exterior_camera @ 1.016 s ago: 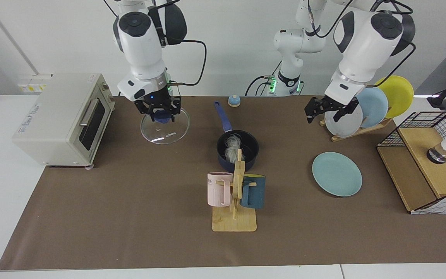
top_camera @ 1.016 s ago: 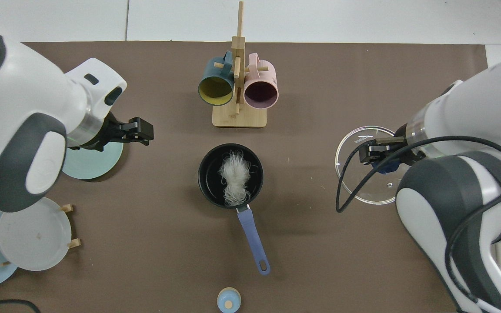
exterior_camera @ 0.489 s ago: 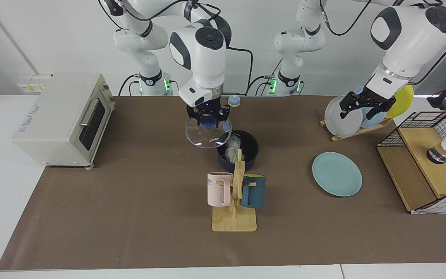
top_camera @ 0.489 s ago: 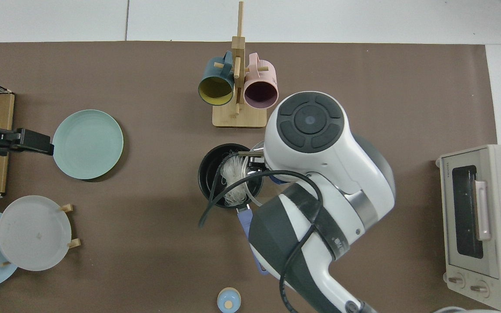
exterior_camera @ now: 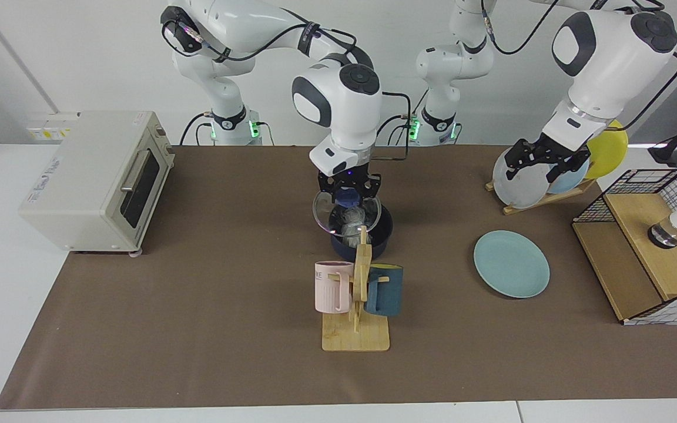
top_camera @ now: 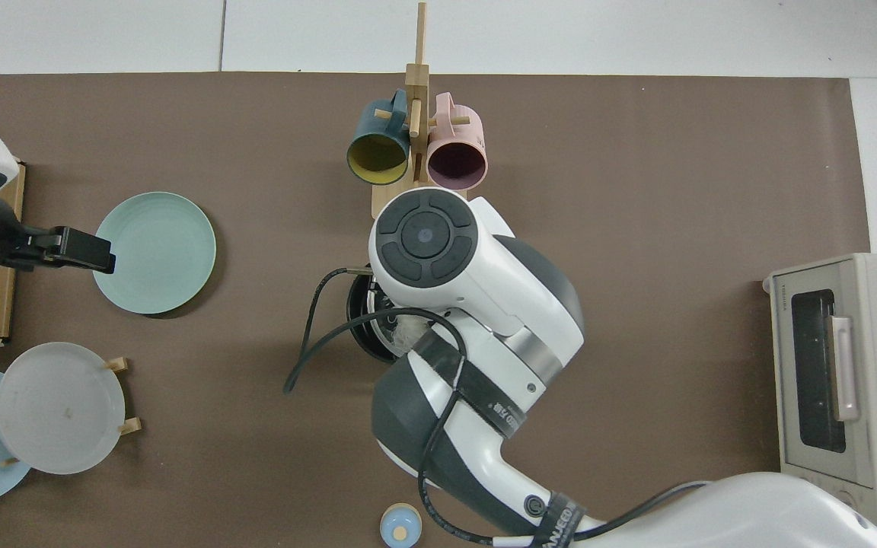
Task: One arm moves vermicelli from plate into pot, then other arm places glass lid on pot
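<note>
Since half a second ago the right gripper point(exterior_camera: 348, 189) has carried the round clear glass lid with its blue centre knob point(exterior_camera: 347, 210) from beside the small dark navy saucepan point(exterior_camera: 362, 234) to a spot over its mouth, at the centre of the facing view. Its fingers are clamped on the knob. The lid looks tilted toward the camera and seems not yet seated, though the wooden mug stand point(exterior_camera: 358, 296) hides the near rim. The fluffy bundle of white vermicelli point(exterior_camera: 351, 226) already lies inside the saucepan, and the round flat teal-green plate point(exterior_camera: 511, 264) sits bare at centre right. The lid-placing step is therefore in hand: next comes levelling, lowering until the rim meets the saucepan, then letting go. The left gripper point(exterior_camera: 540, 164) waits, fingers apart, by the upright plates at upper right.
</note>
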Robot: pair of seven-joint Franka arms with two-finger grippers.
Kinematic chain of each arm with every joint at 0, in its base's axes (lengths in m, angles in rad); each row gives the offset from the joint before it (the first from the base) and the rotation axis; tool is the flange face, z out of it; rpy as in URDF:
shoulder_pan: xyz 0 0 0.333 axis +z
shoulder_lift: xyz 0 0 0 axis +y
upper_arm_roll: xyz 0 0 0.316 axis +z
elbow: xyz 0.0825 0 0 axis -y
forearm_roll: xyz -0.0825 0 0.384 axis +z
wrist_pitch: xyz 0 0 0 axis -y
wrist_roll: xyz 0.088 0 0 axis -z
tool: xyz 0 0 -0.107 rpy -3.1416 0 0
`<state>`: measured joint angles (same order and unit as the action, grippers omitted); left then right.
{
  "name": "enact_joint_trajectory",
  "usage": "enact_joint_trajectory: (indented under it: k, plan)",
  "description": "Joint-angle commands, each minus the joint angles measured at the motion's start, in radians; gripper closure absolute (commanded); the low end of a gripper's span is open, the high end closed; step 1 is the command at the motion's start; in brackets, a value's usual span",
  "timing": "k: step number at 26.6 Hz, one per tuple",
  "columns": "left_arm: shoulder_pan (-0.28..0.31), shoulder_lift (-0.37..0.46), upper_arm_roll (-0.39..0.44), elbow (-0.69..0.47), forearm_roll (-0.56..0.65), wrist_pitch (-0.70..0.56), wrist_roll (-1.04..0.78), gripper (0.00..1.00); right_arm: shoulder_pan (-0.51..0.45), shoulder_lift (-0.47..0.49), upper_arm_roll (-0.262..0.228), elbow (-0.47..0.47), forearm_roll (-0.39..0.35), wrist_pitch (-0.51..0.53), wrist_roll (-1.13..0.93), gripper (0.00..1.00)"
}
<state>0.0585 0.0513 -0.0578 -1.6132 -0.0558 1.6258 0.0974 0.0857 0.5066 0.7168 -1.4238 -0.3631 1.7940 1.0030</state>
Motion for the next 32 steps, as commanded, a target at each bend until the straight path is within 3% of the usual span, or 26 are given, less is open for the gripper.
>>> enact_joint_trajectory:
  k: [1,17,32]
  plan:
    - [-0.011,-0.016,0.007,-0.017,0.004,-0.009,-0.007,0.0,-0.017,0.05,0.082,0.031,-0.065,0.007,0.075,1.0]
    - [-0.006,-0.015,0.019,-0.01,0.008,0.0,-0.015,0.0,-0.024,0.102,0.082,0.002,-0.109,0.11,0.081,1.0]
    - [-0.009,-0.015,0.007,-0.007,0.008,0.0,-0.016,0.0,-0.029,0.098,0.084,-0.035,-0.112,0.114,0.077,1.0]
